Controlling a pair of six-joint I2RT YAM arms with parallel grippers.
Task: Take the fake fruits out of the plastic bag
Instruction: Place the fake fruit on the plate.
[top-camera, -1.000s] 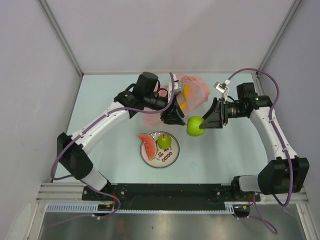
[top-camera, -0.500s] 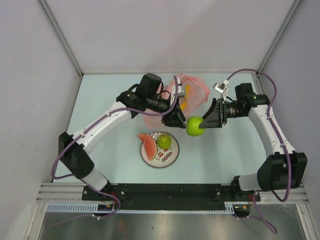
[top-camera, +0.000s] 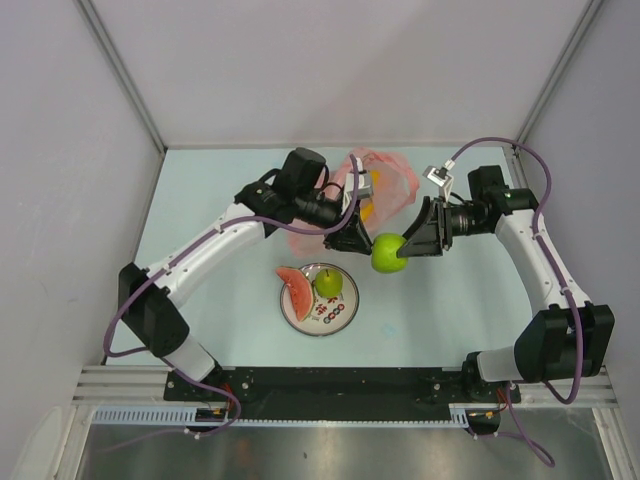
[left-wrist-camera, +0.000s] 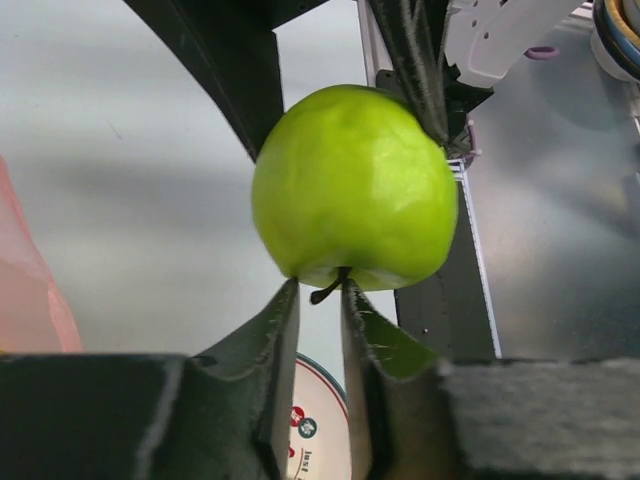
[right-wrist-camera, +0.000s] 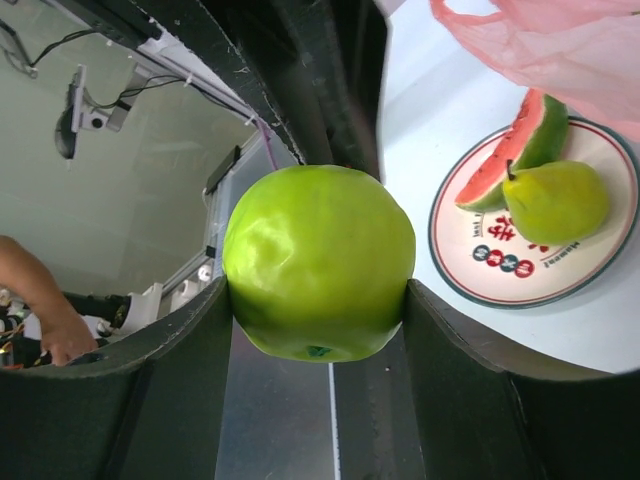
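My right gripper (top-camera: 405, 250) is shut on a green apple (top-camera: 388, 252) and holds it in the air right of the plate; its fingers clamp both sides of the apple (right-wrist-camera: 318, 262). My left gripper (top-camera: 362, 242) has its tips against the apple (left-wrist-camera: 350, 185), the jaws a narrow gap apart with the thin stem in that gap. The pink plastic bag (top-camera: 388, 182) lies behind the grippers with a yellow-orange fruit (top-camera: 370, 207) showing inside. A watermelon slice (top-camera: 294, 288) and a green pear (top-camera: 329, 283) lie on the plate.
The white plate with a red rim (top-camera: 346, 320) sits in front of the bag, near the table's middle. The bag's edge hangs in the right wrist view (right-wrist-camera: 550, 40) and the left wrist view (left-wrist-camera: 25, 290). Grey walls enclose the table.
My left gripper has closed further, with its tips at the apple. My right gripper has kept the apple almost still.
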